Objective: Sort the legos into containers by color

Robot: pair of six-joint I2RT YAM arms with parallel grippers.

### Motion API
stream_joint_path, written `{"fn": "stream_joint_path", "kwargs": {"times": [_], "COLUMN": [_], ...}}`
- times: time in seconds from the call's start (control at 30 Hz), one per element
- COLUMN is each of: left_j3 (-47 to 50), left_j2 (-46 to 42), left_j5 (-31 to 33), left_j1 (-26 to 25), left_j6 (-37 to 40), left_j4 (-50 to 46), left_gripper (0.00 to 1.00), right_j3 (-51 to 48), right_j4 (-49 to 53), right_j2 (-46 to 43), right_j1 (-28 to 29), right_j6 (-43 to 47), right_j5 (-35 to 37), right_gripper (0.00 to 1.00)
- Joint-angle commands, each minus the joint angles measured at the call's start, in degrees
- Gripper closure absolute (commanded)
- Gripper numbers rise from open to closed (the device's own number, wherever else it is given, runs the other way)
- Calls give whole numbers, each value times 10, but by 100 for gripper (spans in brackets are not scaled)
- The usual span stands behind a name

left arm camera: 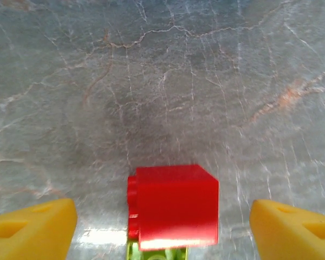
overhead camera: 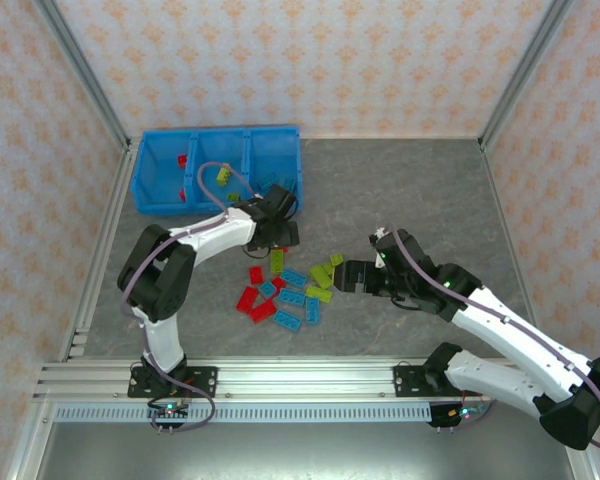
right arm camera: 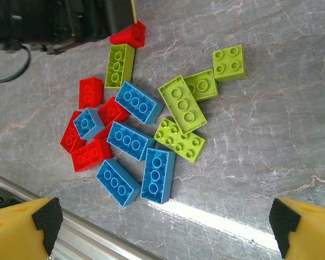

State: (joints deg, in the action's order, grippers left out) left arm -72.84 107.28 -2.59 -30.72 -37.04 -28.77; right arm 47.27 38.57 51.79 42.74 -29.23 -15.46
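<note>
Surface: grey marbled tabletop, with peach patterned walls around it.
Legos: red, blue and lime, studded (lay loosely heaped).
Left gripper: fingers stood apart, a red brick between them.
Right gripper: fingers gaped wide.

The 2 arms reach inward, left tool and right tool each with jaws spread wide.
</note>
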Motion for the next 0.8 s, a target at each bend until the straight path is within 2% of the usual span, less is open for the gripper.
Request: {"fn": "stream_joint_path", "kwargs": {"times": [0.0,0.17,0.33,0.47,0.6,0.77], "left_j3": [-16,-8,1,4,4,4], "left_j2": [15,36,43,47,40,-33], "left_j5": [11,16,29,33,33,40], "left_j1": [0,0,0,0,0,1], "left_j6": [-1,8,13,13,16,25], "left_j4": [8,-10,-22,-22,-28,-46], "left_gripper": [26,36,53,56,64,65], "right_j3": [4,2,1,0,-3,0], "right_j4": [-9,-14,-20,-22,-19,-26], "right_j2": [-8,-7,-7,-8,-11,-23], "right_j1": [4,5,8,14,20,24], "right_j6": [-11,-17,-22,-28,-33,-41], "right_j5": [26,25,18,15,16,7], "right_gripper": [0,0,0,0,0,1]}}
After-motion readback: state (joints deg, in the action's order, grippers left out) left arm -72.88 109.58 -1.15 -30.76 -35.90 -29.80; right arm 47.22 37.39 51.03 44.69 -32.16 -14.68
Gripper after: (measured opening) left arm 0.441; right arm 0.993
